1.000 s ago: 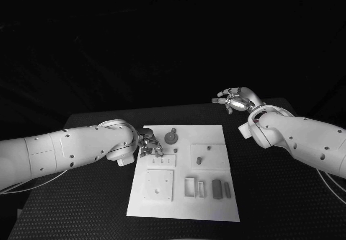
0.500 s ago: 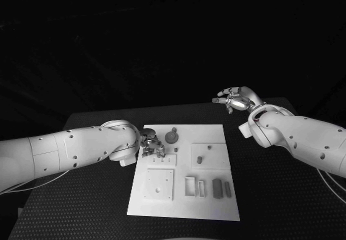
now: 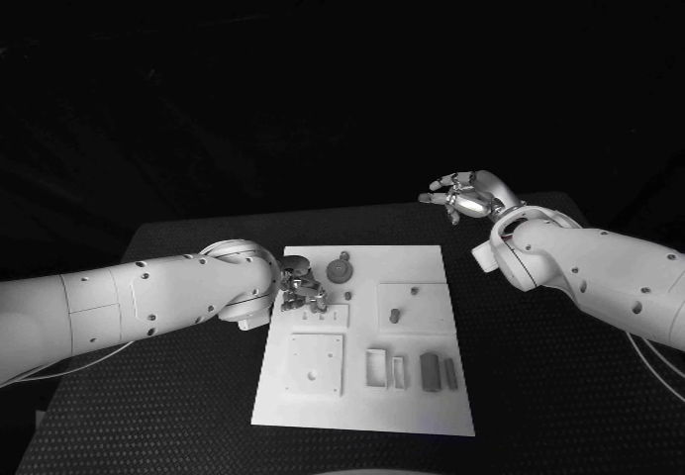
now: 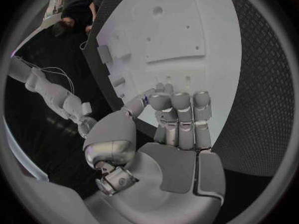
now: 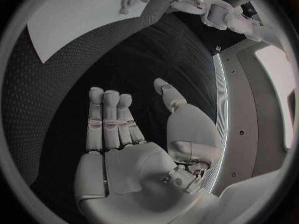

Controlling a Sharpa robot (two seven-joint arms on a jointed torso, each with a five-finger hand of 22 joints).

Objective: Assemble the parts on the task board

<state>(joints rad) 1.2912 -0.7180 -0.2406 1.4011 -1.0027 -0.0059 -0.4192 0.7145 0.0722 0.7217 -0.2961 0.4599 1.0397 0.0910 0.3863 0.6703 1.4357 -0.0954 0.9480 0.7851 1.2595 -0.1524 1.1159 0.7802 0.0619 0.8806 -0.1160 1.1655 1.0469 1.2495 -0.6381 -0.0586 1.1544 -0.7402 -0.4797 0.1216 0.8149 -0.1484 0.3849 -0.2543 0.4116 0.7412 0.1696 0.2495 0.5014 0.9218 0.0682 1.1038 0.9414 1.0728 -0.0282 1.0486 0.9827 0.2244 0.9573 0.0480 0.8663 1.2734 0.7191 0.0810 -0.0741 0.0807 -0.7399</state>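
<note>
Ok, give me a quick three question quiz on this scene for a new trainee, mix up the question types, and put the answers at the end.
1. True or false: the right hand holds a part.
2. Which hand is over the task board? A) the left hand B) the right hand C) both
3. Fill in: the right hand is raised beyond the table's far ____ corner, as the head view shows it.

Key:
1. False. Its fingers are apart with nothing in them.
2. A. The left hand is at the board's far-left area, by the round part.
3. Right.
</note>
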